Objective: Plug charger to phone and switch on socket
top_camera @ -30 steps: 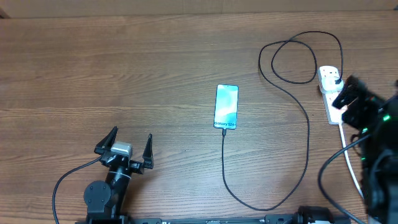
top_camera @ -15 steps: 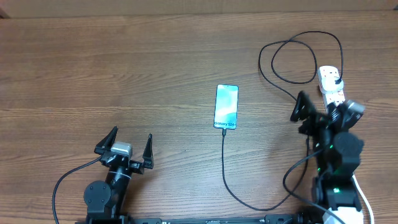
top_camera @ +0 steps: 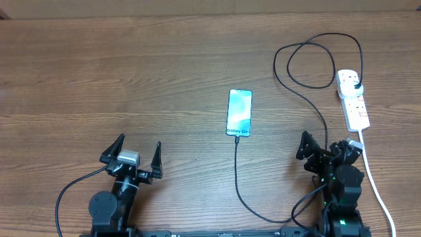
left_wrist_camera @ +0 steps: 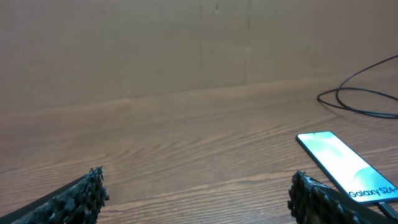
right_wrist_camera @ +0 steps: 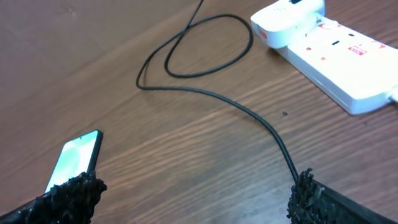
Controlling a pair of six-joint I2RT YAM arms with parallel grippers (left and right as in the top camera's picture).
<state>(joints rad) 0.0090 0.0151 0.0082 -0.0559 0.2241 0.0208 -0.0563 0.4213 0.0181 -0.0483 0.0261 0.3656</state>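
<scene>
The phone (top_camera: pixel 239 112) lies flat mid-table, its blue screen lit; it also shows as the phone (left_wrist_camera: pixel 345 165) and the phone (right_wrist_camera: pixel 74 158). The charger (top_camera: pixel 325 151), a thin black cable, meets the phone's near edge, curves round the front, loops at the back right and ends in a white plug (top_camera: pixel 356 83) seated in the socket (top_camera: pixel 353 102). In the right wrist view the socket (right_wrist_camera: pixel 329 43) shows red-marked switches, with the charger (right_wrist_camera: pixel 249 115) crossing in front. My left gripper (top_camera: pixel 139 143) stands open at the front left, empty. My right gripper (top_camera: pixel 329 141) is open just short of the socket, straddling the cable.
The socket's thick white lead (top_camera: pixel 376 187) runs toward the front right edge, beside my right arm. A brown cardboard wall (left_wrist_camera: pixel 186 50) closes off the far side of the wooden table (top_camera: pixel 131 66).
My right arm has pulled back from over the socket toward the front edge and turned to face up the table. The left arm, phone and cable have not moved.
</scene>
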